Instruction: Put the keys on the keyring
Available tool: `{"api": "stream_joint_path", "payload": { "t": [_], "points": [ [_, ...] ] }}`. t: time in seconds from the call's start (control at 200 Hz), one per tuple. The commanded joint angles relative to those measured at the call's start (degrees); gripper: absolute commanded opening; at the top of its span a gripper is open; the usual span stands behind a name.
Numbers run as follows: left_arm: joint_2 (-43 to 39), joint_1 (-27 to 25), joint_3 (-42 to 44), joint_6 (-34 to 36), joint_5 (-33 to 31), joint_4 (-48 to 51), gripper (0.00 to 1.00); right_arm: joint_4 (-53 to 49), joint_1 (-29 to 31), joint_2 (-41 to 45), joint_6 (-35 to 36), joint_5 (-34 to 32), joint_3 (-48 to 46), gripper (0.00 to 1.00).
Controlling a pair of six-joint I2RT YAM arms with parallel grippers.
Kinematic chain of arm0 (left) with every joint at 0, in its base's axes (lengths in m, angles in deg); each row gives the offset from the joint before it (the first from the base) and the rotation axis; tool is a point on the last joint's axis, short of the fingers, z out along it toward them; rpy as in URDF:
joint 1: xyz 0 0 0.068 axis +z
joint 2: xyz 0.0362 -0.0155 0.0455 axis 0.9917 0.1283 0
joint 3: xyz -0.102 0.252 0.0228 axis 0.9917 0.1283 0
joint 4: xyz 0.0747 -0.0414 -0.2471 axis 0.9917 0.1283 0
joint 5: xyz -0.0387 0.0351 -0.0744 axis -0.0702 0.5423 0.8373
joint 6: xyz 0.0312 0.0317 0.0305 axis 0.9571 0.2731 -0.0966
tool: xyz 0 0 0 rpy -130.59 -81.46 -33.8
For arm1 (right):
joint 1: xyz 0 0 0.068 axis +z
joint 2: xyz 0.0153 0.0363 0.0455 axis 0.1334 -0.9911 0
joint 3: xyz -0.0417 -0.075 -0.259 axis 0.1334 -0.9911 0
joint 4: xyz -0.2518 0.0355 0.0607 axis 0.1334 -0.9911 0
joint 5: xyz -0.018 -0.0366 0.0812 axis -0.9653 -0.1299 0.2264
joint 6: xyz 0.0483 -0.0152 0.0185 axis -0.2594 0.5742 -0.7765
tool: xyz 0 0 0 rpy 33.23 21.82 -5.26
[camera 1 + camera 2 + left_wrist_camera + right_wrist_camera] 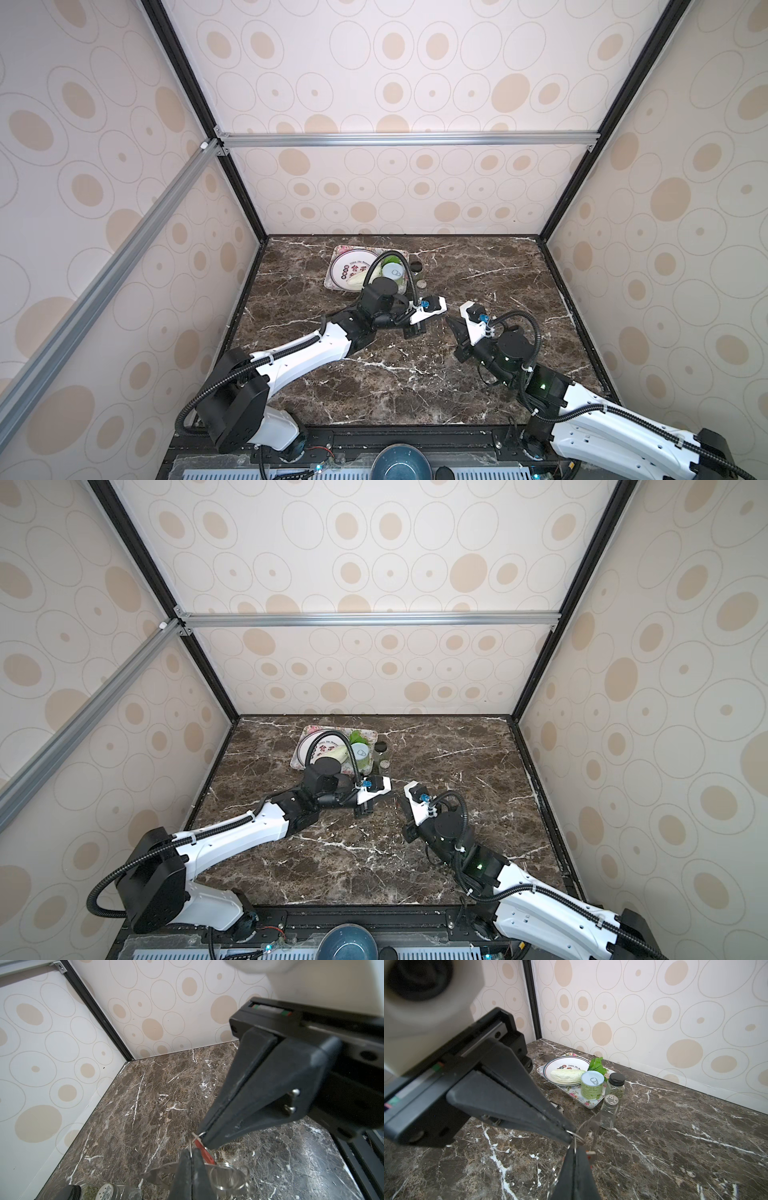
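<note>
Over the marble table [374, 374], near the tray [589, 1104], the left gripper [191, 1153] and right gripper [574, 1149] met tip to tip. Both were closed tight on the thin wire keyring [578, 1136], held off the surface. A grey key [591, 1124] and a red key [205, 1152] sat right at it.

We log the keyring [588, 1125] as a flat, thin grey metal loop with a dotted outer edge, tilted up on edge. Its near end meets a thin wire ring [577, 1137], which is nipped at the closed tips of the left gripper [568, 1133] and the right gripper [574, 1147]. The red-orange key [590, 1155], pale at one end, hangs just beside that ring.
</note>
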Motion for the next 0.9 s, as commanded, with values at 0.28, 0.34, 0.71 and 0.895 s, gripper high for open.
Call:
{"api": "stream_joint_path", "payload": {
  "t": [0.28, 0.34, 0.71, 0.895],
  "points": [
    [-0.8, -0.8, -2.8, 1.8, 1.7, 0.7, 0.00, 0.4, -0.4, -1.6, 0.4, -1.0, 1.1, 0.00],
    [-0.8, -0.8, -2.9, 1.8, 1.8, 0.9, 0.00, 0.6, -0.4, -1.6, 0.5, -0.3, 1.1, 0.00],
    [-0.3, -1.0, -3.4, 2.7, 2.5, 2.0, 0.00, 1.8, -0.4, -1.6, 0.0, 1.0, 1.1, 0.00],
    [-0.6, -1.0, -3.1, 2.7, 2.3, 1.6, 0.00, 1.5, -0.9, -1.2, -2.0, -1.6, 1.0, 0.00]
  ]
}}
